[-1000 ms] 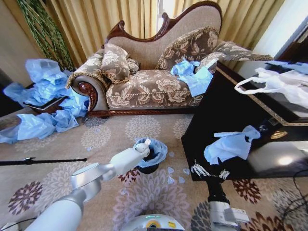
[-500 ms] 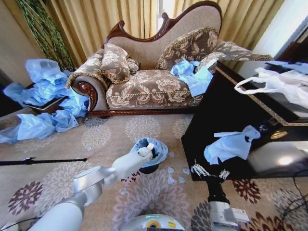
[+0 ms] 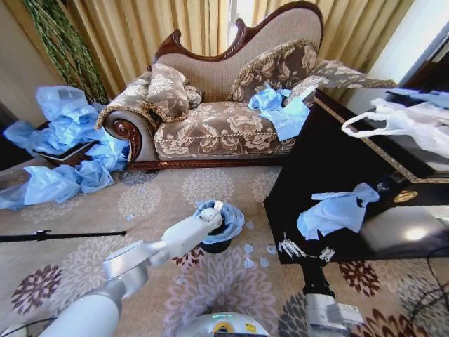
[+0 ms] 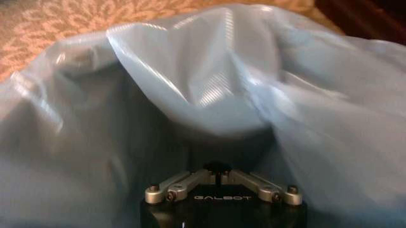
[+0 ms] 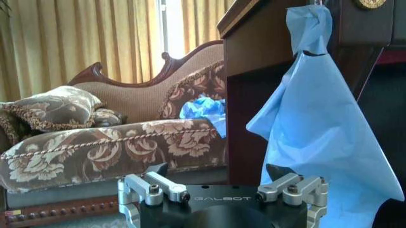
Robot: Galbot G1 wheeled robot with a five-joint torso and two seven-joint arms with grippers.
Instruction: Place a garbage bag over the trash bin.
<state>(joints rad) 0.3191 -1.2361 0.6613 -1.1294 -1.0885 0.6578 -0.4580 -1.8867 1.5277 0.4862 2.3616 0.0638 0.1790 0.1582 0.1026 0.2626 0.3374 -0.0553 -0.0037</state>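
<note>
My left gripper [image 3: 213, 213] is at the rim of the trash bin [image 3: 215, 246] on the carpet, buried in the garbage bag [image 3: 228, 221] draped over it (whether my fingers are closed, I cannot tell). My right gripper [image 5: 223, 183] hangs open beside the dark table [image 3: 330, 168].

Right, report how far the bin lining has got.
Done: the garbage bag already sits draped over the top of the trash bin on the carpet.
In hand: the left pincer is at the bin's mouth, with blue plastic bunched around it in the left wrist view.
Left: the bag looks crumpled rather than spread evenly round the rim. The right pincer waits open beside the dark table.
</note>
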